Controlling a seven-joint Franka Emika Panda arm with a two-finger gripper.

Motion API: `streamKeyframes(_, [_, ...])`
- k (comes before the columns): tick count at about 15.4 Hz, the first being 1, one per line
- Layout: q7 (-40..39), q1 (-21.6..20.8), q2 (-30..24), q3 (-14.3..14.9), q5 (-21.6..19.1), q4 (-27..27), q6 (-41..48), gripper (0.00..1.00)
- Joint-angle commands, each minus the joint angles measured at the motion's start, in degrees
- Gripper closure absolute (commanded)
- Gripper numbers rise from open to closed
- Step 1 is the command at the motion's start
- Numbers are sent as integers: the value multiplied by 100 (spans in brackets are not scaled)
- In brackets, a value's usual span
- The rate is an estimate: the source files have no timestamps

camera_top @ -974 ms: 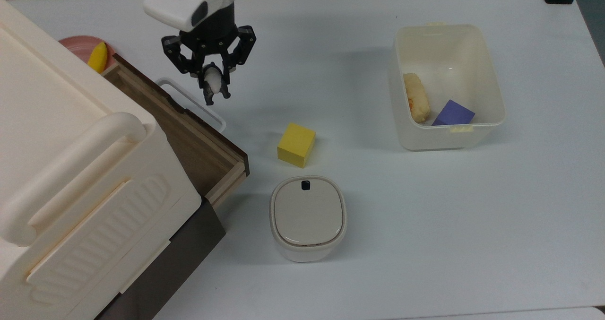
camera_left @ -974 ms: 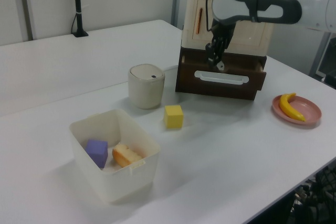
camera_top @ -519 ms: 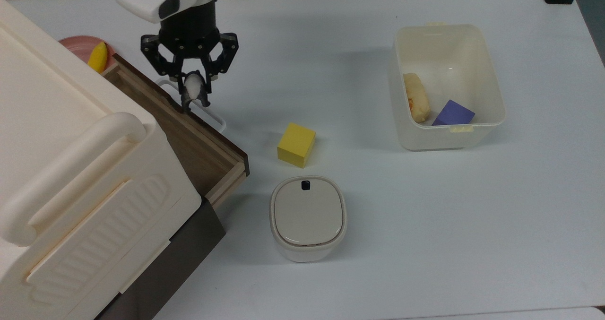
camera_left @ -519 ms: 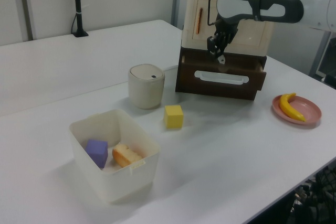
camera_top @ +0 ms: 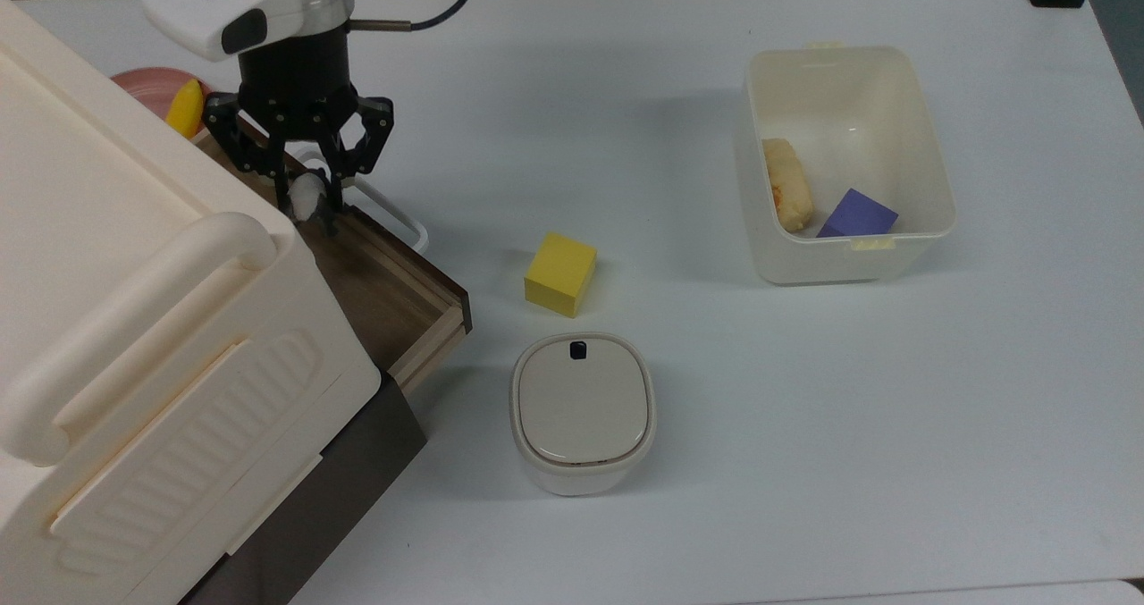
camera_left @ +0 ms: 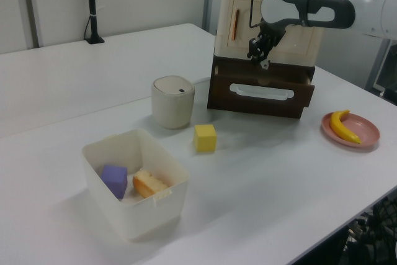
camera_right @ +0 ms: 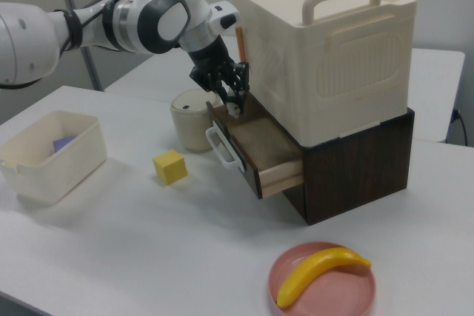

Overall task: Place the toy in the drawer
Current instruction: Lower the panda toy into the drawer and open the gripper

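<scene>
Cream cabinet (camera_top: 134, 319) at top view's left, drawer (camera_top: 393, 292) pulled open over bench (camera_top: 715, 408). Tool (camera_top: 308, 201) pinches toy (camera_top: 304, 197), hanging directly above drawer's middle; release point lies straight below, judged.

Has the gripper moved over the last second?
Yes. In the top view the gripper, shut on the toy, has travelled toward the top view's left, from beyond the white handle to above the open drawer.
</scene>
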State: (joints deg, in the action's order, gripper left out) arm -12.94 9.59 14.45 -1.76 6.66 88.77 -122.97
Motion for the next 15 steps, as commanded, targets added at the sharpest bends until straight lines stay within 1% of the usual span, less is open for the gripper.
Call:
streamKeyframes(1, [72,-62,172,62,-68,-211,-60,78])
streamKeyframes(2, [81,-71,172,62,-68,-211,-52,46])
streamKeyframes(4, [72,-71,172,62,-33,-202,-60,18])
streamKeyframes(7, [81,-80,154,53,-33,-193,-34,17])
streamKeyframes(8, [90,-97,93,44,-42,-176,27,0])
streamKeyframes(9, [142,-115,-3,27,-59,-150,114,0])
streamKeyframes(12, [721,-159,-372,-35,-121,-176,1114,0])
streamKeyframes(15, [1257,-352,-715,-35,-130,-167,2125,0])
